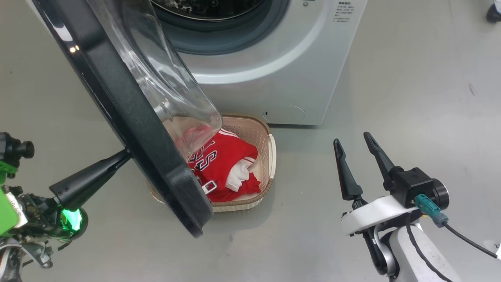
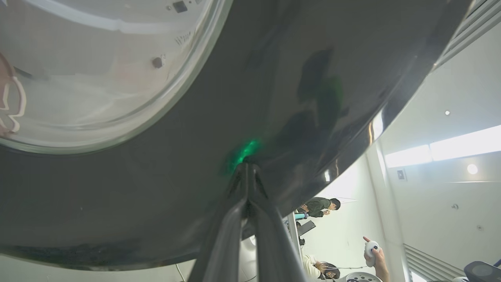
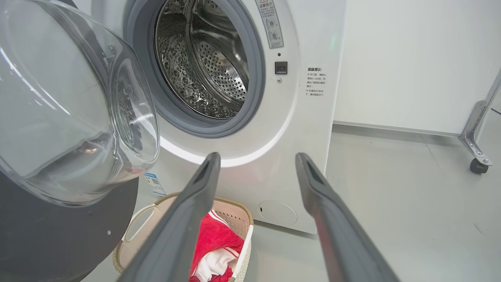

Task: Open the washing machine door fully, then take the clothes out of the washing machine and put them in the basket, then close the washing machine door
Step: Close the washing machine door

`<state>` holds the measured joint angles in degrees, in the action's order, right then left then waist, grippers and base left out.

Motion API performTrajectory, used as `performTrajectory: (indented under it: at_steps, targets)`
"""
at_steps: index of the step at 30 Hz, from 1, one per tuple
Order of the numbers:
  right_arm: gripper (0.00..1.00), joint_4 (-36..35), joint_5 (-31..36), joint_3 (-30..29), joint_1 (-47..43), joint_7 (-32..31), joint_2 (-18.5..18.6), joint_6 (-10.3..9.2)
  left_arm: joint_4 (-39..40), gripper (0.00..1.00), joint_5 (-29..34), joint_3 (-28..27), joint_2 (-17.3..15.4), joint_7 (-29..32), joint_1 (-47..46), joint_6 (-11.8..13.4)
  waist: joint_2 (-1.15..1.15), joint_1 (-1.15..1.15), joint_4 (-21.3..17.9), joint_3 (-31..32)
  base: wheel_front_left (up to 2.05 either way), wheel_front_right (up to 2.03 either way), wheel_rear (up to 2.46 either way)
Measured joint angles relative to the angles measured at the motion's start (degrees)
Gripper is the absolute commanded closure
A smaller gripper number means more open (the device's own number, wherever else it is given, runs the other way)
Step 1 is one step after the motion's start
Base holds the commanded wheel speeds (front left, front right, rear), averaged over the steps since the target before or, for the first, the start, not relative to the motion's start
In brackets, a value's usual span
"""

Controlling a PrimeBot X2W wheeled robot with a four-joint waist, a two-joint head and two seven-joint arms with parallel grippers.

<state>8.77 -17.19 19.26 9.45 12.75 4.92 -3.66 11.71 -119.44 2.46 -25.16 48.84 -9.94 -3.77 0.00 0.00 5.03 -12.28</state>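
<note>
Your door [image 1: 129,113] stands swung out from the washing machine [image 1: 274,70]. Its long rim runs away from the machine's front, out over the basket [image 1: 254,131] at the machine's foot. The red clothes [image 1: 225,156] lie in that basket. Your left gripper [image 1: 125,154] has its fingers pressed together, tips against the door's black outer face. Your right gripper [image 1: 352,138] hangs spread and empty, off the machine's right corner.

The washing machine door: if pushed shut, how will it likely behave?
Probably stiff: the washing machine door would swing as one piece. Its glossy rim looks slippery under the shut left pincer. The big glass bowl suggests weight.
</note>
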Motion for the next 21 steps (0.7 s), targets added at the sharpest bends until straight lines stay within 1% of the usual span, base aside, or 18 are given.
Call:
performTrajectory:
  at_steps: [2, 7, 17, 21]
  targets:
    - [0.00, -0.11, 0.00, 0.02, 0.34, 0.05, -0.10, 0.00, 0.23, 1.00, 0.00, 0.05, 0.10, -0.01, -0.05, 0.04, 0.00, 0.00, -0.91, -0.52, 0.00, 0.00, 0.00]
    - [0.00, -0.42, -0.22, 0.03, 1.36, 0.21, -0.38, 0.01, 1.03, 1.00, -0.34, 0.33, 0.65, -0.10, -0.42, 1.11, 0.00, 0.00, -3.08, -1.92, 0.00, 0.00, 0.00]
    - [0.00, -0.62, -0.57, -0.08, 2.94, 0.67, -0.75, 0.00, 1.59, 1.00, -1.04, 0.94, 1.96, -1.30, -4.14, 2.94, 0.00, 0.00, -6.84, -5.27, 0.00, 0.00, 0.00]
    - [0.00, -0.64, -0.87, -0.15, 3.63, 0.69, -0.90, 0.00, 1.54, 1.00, -1.05, 1.04, 2.42, -1.86, -5.98, 3.09, 0.00, 0.00, -8.30, -6.62, 0.00, 0.00, 0.00]
